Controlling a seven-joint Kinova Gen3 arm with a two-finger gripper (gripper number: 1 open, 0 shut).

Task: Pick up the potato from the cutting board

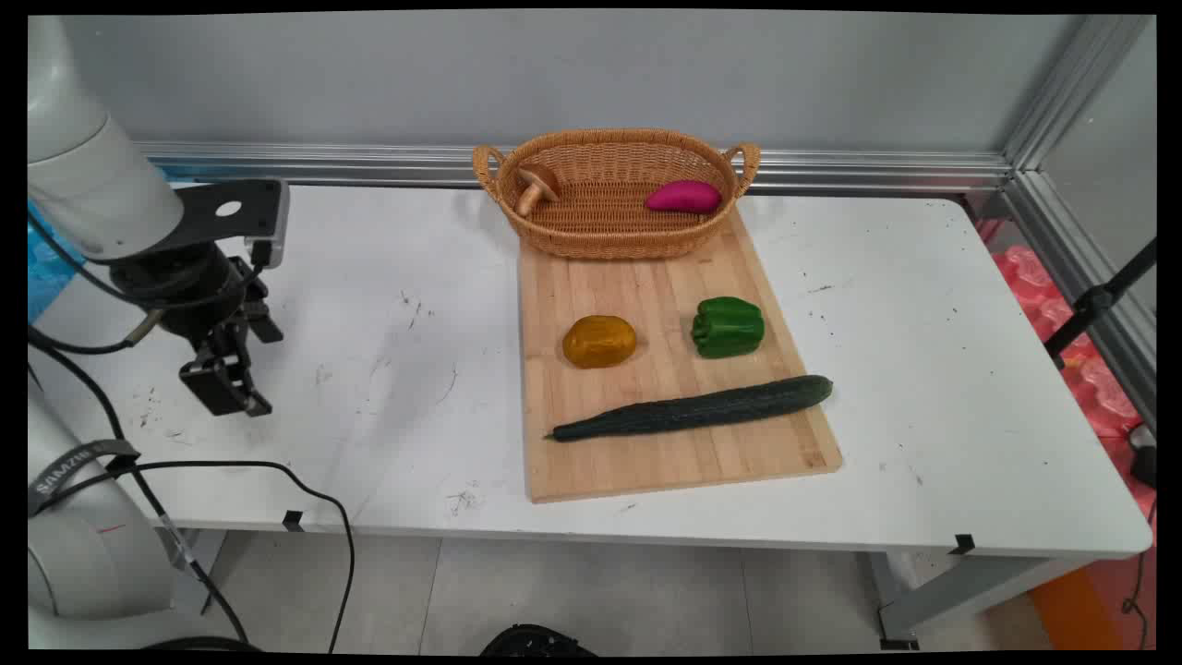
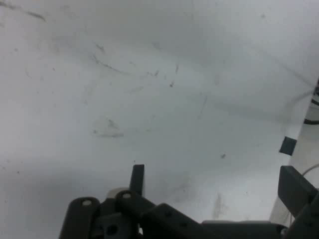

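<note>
In the main view the pincer (image 1: 235, 397) hangs over the left part of the white counter (image 1: 416, 277), well above bare, scuffed surface and holding nothing. All the produce lies well apart from it, to the right. A wooden cutting board (image 1: 665, 462) sits mid-counter and carries a yellow-brown potato (image 1: 599, 341), a green bell pepper (image 1: 728, 326) beside it, and a long dark cucumber (image 1: 693, 408) lying across the board nearer the front edge. At the board's far end stands a wicker basket (image 1: 609, 242) with a mushroom (image 1: 536, 185) leaning at its left end and a magenta sweet potato (image 1: 683, 197) at its right. The counter is marked with dark scratches and smudges. A grey wall with an aluminium rail (image 1: 831, 171) runs behind it, and black cables (image 1: 305, 489) trail off the arm past the front edge. In the hand view the pincer (image 2: 214, 181) looks down on the same scratched white counter (image 2: 149, 74). Its fingers (image 2: 137, 178) stand wide apart with nothing between them, and a small black tape mark (image 2: 287, 145) shows at the counter's edge on the right.
</note>
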